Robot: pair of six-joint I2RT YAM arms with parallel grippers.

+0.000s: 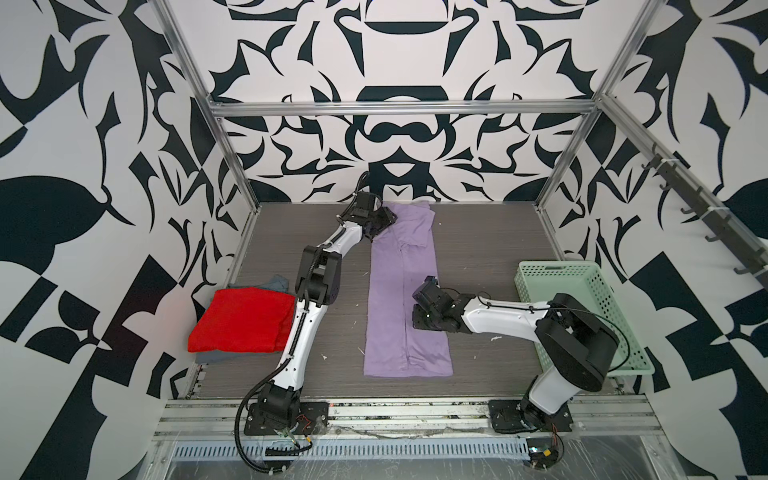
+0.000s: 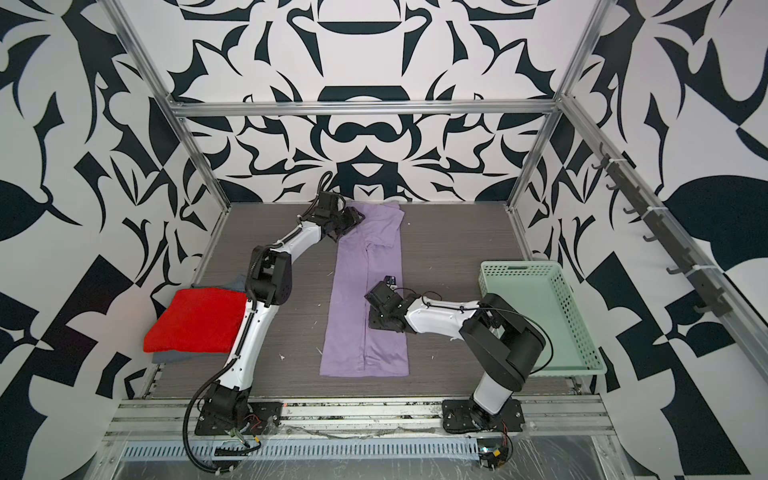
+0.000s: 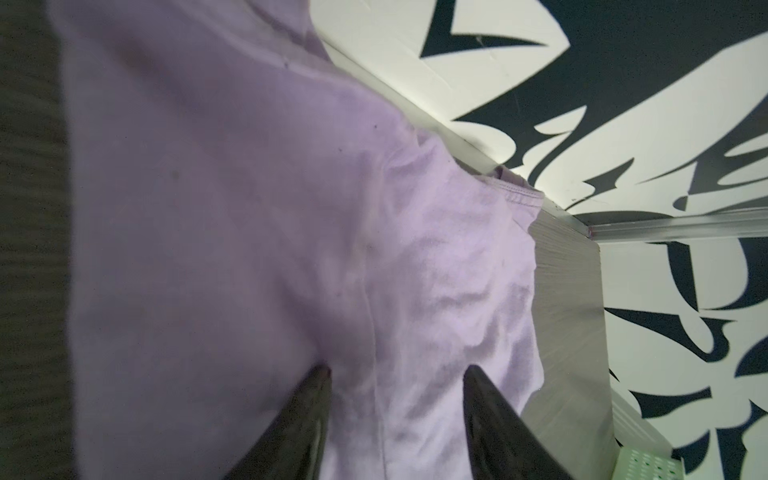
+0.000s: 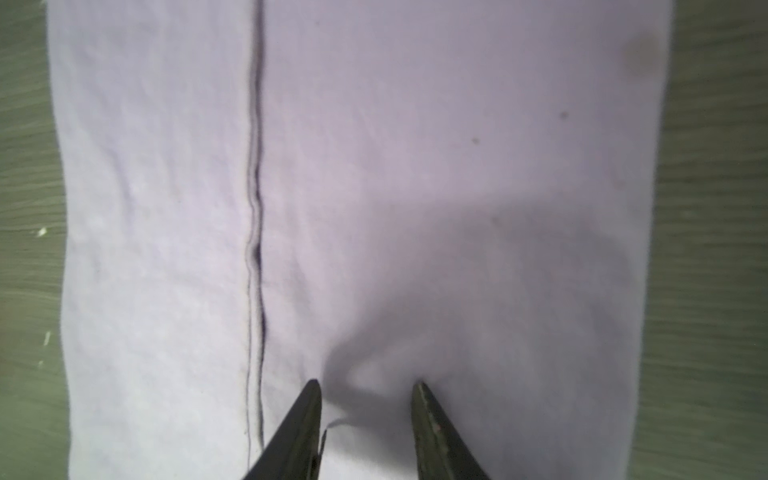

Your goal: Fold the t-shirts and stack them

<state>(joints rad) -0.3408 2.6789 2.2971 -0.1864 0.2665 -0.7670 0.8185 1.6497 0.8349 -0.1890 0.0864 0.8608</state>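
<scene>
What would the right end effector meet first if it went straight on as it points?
Probably the lavender t-shirt: the right end effector, jaws open, aims at the cloth just ahead; depth is unclear.

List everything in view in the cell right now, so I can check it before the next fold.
table: one, grey wood-grain, cell floor.
lavender t-shirt: one, pale purple, folded into a long strip down the middle.
grey-blue t-shirt: one, grey-blue, left side, bottom of the stack.
red t-shirt: one, bright red, folded on top of it.
basket: one, mint green, right side.
hook rail: one, black, right wall.
left arm, right arm: two, white and black, front edge.
left end effector: one, black, open, at the strip's far end.
right end effector: one, black, open, at mid-strip.
</scene>
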